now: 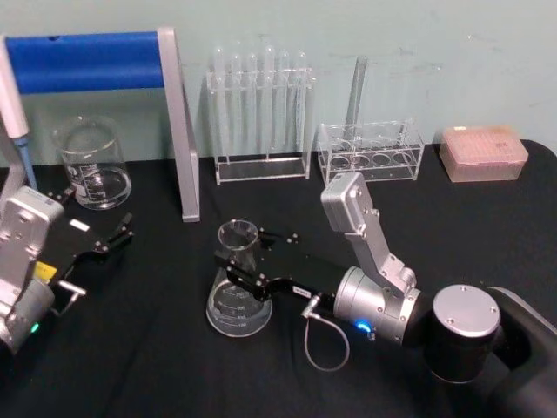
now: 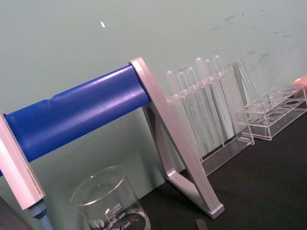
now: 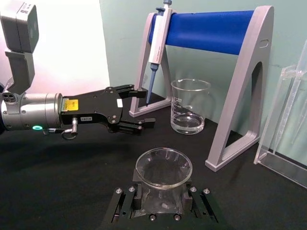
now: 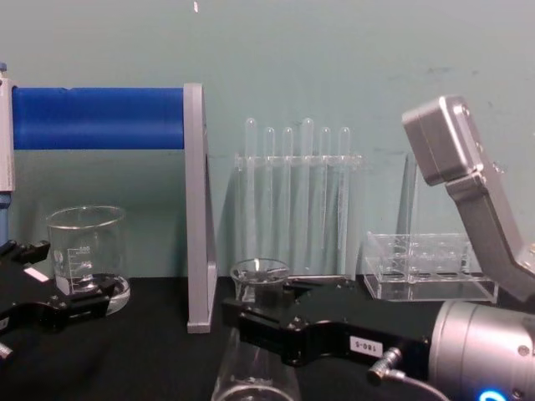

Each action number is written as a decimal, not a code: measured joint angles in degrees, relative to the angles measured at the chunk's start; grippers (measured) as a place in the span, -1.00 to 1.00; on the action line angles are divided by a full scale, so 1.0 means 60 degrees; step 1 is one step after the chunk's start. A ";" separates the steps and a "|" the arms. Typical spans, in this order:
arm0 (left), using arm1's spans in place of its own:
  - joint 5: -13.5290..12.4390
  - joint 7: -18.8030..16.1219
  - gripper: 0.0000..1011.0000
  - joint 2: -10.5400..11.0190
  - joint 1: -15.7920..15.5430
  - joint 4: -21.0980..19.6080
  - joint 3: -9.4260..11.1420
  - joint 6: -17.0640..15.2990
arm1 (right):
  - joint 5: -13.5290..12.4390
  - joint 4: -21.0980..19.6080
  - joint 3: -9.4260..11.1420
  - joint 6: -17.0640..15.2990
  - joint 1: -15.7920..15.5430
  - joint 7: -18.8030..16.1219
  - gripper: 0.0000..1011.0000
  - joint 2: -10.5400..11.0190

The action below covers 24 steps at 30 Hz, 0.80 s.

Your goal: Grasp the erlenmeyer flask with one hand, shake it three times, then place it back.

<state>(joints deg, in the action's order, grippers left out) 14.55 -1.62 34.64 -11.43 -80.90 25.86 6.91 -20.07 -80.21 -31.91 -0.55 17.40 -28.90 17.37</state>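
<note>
Two fingers (image 1: 257, 280) of our right gripper (image 1: 248, 255) pinch the erlenmeyer flask (image 1: 237, 306) under its rim (image 1: 238, 228), so shaking cannot slip it. Our left gripper (image 3: 146, 108) waits, open.

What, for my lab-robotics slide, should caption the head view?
Right gripper straddles the neck of the erlenmeyer flask; left gripper open beside the beaker.

We find the erlenmeyer flask (image 1: 238, 283) centred on the tabletop (image 1: 157, 366), the beaker (image 1: 91, 163) rear-left, the test-tube rack (image 1: 261, 165) behind.
</note>
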 joint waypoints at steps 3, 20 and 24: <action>0.0000 0.0000 0.98 0.0000 -0.0001 0.0000 0.0000 0.0000 | 0.0006 0.0001 -0.0001 -0.0045 -0.0007 0.0002 -0.11 -0.0007; 0.0000 0.0000 0.98 0.0000 0.0000 0.0000 0.0000 0.0000 | 0.0058 -0.0023 -0.0019 -0.0196 -0.0033 0.0074 -0.11 -0.0010; 0.0000 0.0000 0.98 0.0000 0.0000 0.0000 0.0000 0.0000 | 0.0059 -0.0024 -0.0019 -0.0198 -0.0032 0.0073 -0.11 -0.0006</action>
<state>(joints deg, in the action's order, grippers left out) 14.55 -1.62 34.65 -11.43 -80.90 25.86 6.91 -19.71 -80.35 -32.02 -1.74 17.21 -28.46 17.33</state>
